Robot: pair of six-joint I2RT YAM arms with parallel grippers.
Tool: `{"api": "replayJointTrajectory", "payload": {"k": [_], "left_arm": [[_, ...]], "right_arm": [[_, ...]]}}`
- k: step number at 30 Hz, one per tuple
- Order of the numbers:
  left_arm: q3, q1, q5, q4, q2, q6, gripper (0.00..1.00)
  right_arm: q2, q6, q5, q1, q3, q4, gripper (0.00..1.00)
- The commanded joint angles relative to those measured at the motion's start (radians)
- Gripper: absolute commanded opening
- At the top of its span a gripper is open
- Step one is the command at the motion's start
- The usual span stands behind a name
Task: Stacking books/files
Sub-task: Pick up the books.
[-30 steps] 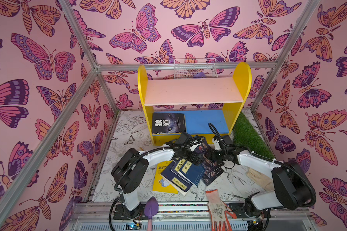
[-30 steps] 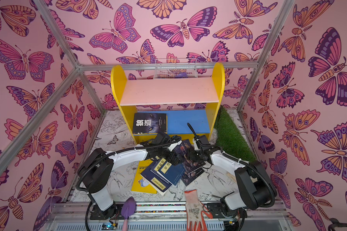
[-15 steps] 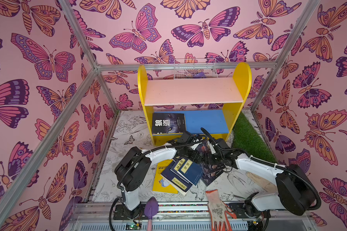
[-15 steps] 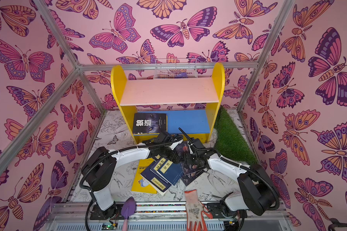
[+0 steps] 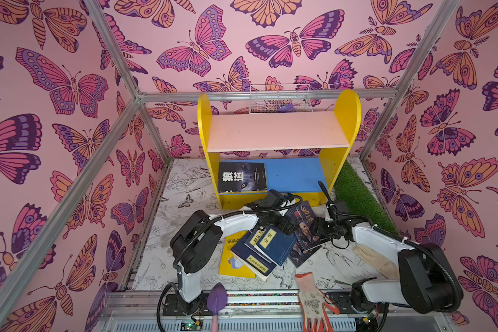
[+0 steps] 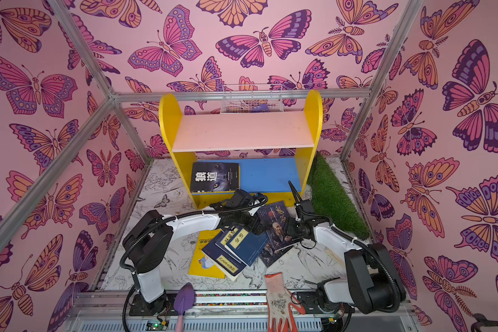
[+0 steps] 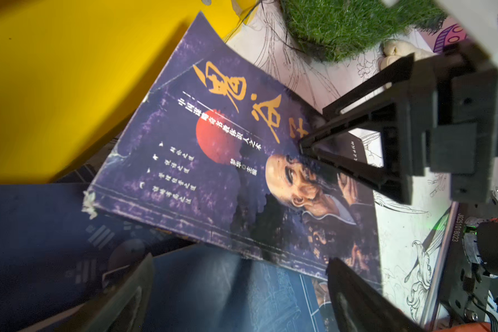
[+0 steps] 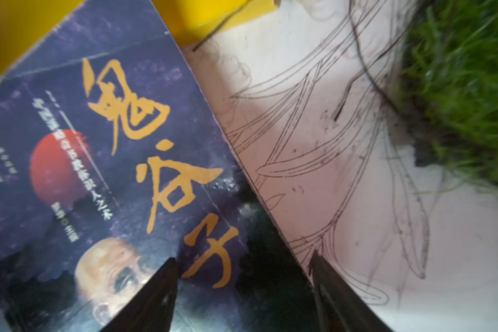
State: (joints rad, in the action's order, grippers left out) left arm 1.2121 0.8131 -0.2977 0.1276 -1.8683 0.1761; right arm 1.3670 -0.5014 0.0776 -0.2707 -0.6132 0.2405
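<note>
- Here, the left tool (image 7: 239, 260) stands spread, empty; a navy paperback book (image 7: 213, 296) lies just below it.
- The right tool (image 8: 242, 257), spread, straddles the dark purple portrait-cover paperback (image 8: 98, 178) at its edge.

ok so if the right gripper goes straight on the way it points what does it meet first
Most likely the dark portrait book: the right gripper stands open astride its long edge, angled down at it. Depth is unclear.
</note>
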Motion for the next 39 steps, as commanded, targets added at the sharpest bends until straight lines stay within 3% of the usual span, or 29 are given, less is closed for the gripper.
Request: {"api": "replayJointTrajectory", "payload": {"k": [1,8,13,21,27,32,38,39], "left_arm": [[-0.013,0.006,0.021,0.124,-0.063,0.010,0.96],[-0.023,0.008,0.022,0.125,-0.053,0.005,0.96],[-0.017,0.008,0.014,0.138,-0.061,0.000,0.97],[-0.050,-0.032,-0.018,0.199,-0.053,-0.007,0.99],[-0.060,-0.057,-0.072,0.199,-0.052,-0.008,0.86],[-0.016,-0.055,-0.164,0.213,-0.081,-0.035,0.75],[0.053,-0.053,-0.204,0.256,-0.111,-0.061,0.71],[0.065,-0.052,-0.214,0.256,-0.115,-0.059,0.65]], "right_arm": [[0.040,-0.033,0.028,0.001,0.019,-0.015,0.73],[0.041,-0.016,-0.001,0.030,-0.003,-0.025,0.77],[0.075,0.027,0.092,0.020,-0.018,-0.044,0.73],[-0.020,0.109,0.113,-0.193,0.005,-0.026,0.70],[-0.071,0.122,0.091,-0.233,0.030,-0.019,0.70],[-0.035,0.144,0.016,-0.300,0.018,-0.014,0.70],[0.013,0.158,-0.040,-0.363,-0.006,-0.010,0.70],[0.023,0.160,-0.044,-0.368,-0.010,-0.008,0.70]]}}
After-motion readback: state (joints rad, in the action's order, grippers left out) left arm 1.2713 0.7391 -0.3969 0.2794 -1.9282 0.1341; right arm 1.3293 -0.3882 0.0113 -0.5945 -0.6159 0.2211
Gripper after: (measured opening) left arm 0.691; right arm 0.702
